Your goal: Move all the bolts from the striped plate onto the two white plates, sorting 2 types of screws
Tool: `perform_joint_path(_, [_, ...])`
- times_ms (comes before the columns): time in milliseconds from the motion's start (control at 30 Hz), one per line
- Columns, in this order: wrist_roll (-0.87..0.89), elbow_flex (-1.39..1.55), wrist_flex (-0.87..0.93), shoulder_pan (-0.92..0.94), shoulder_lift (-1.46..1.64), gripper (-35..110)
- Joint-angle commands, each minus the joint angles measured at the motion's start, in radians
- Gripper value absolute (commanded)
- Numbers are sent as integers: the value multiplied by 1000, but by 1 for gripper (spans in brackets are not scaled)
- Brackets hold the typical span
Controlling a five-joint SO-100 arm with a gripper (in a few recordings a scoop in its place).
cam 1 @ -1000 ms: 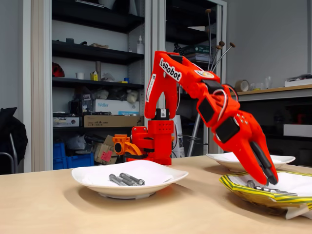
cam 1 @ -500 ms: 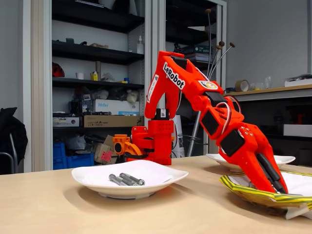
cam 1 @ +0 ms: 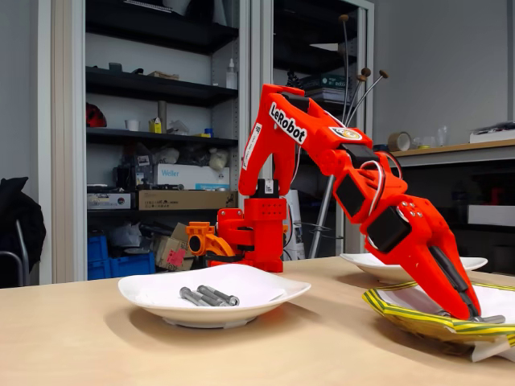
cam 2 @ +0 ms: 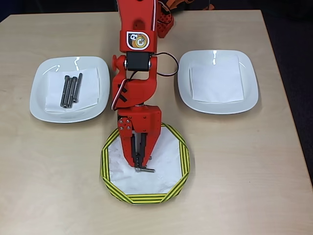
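The striped plate (cam 2: 110, 165) lies at the table's front middle in the overhead view, and at the right (cam 1: 402, 312) in the fixed view. At least two short bolts rest on its white centre, and the end of one pokes out past the fingers (cam 1: 492, 319). My gripper (cam 2: 138, 166) is lowered into this plate, its tips at that bolt's left end. The fingers are close together, and I cannot tell whether they hold the bolt. The left white plate (cam 2: 40, 100) holds three long bolts (cam 2: 71, 90) side by side. The right white plate (cam 2: 217, 105) holds only a paper sheet.
The arm's red base (cam 1: 253, 233) stands at the table's far edge, between the two white plates. Bare wood lies in front of the striped plate and at both front corners. Behind the table are shelves (cam 1: 153, 88) and a bench.
The arm has reached forward and down, so the gripper tips sank from just above the striped plate onto its centre. The bolts on the left white plate have not moved.
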Motion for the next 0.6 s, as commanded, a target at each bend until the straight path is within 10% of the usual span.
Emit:
perform_joint_path(0, [-8,-25,75,15,69,0])
perform_joint_path(567, [84,8,23,-49,54,10])
